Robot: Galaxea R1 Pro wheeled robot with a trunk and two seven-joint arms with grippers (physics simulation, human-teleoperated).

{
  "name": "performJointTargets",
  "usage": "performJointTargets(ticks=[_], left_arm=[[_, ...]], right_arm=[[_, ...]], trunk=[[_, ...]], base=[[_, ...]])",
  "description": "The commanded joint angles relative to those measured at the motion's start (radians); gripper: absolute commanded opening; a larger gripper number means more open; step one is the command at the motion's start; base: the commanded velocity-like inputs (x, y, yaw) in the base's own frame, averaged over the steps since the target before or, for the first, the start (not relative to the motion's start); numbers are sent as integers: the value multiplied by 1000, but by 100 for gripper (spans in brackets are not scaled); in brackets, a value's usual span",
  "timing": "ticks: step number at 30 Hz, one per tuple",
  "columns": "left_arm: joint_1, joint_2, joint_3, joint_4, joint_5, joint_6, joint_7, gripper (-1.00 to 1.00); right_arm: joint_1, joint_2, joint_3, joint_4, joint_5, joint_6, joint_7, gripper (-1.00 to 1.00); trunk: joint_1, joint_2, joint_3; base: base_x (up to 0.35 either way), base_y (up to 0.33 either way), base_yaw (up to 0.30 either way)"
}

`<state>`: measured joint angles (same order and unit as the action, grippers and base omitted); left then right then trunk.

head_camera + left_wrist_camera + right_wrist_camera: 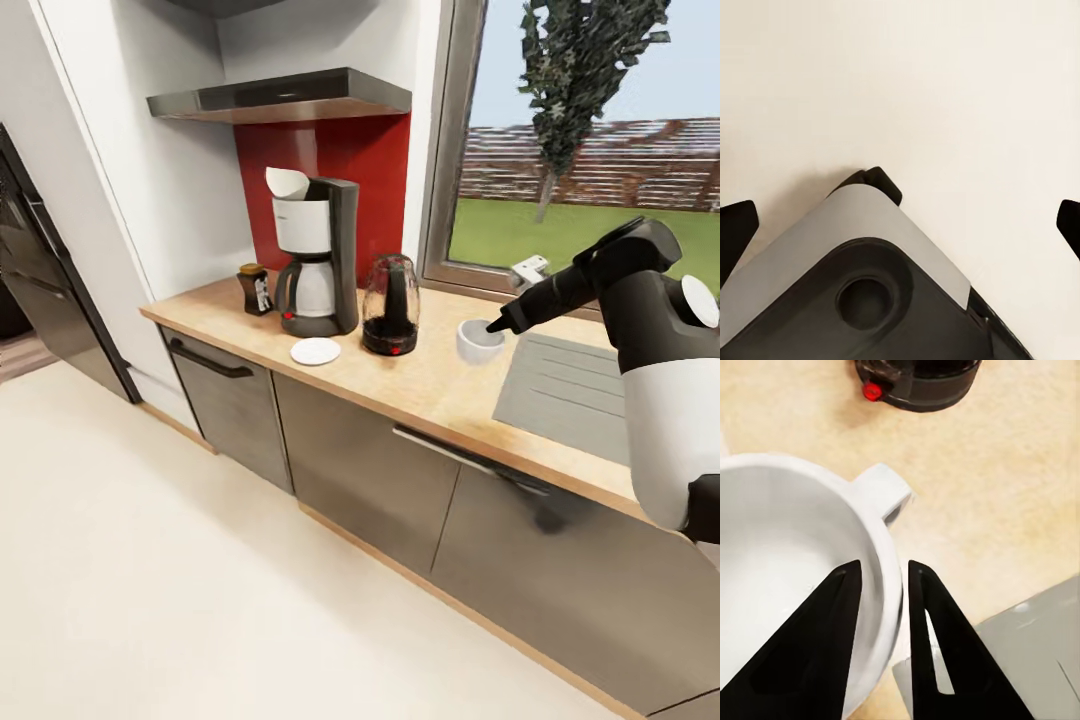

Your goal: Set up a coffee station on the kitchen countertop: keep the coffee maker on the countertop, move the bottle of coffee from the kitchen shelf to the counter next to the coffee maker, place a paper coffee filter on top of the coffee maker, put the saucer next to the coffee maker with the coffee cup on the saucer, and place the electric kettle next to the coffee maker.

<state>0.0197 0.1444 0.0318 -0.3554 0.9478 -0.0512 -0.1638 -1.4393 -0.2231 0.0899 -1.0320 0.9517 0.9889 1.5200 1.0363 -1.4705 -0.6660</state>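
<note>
Currently | maker (318, 255), filter (287, 183), bottle (254, 289), kettle (390, 305) were placed | right gripper (879, 577) pinched cup (480, 341) rim | left gripper (900, 225) released | cup-to-saucer (315, 351) remained.

The head view looks down and forward from above at the worktop (440, 385) and floor, at middling range. The right wrist view sits very close over the coffee cup (802, 562) and kettle base (919, 382), both shared with the head view. The left wrist view faces the floor (945, 90)
</note>
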Motion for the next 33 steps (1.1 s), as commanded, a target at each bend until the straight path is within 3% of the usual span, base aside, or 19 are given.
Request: performJointTargets(ticks=[1, 12, 23, 33], left_arm=[[0, 0, 2, -1, 6, 1, -5, 100], [0, 0, 2, -1, 6, 1, -5, 100], [0, 0, 2, 0, 6, 1, -4, 100], [0, 0, 2, 0, 6, 1, -3, 100]], right_arm=[[-1, 0, 2, -1, 10, 11, 11, -100], [-1, 1, 2, 0, 9, 11, 11, -100], [-1, 1, 2, 1, 8, 11, 11, -100], [-1, 1, 2, 1, 8, 11, 11, -100]], trunk=[[0, 0, -1], [0, 0, 3], [0, 0, 7], [0, 0, 13]], base=[[63, 260, -1], [20, 81, -131], [155, 198, -97], [16, 78, -226]])
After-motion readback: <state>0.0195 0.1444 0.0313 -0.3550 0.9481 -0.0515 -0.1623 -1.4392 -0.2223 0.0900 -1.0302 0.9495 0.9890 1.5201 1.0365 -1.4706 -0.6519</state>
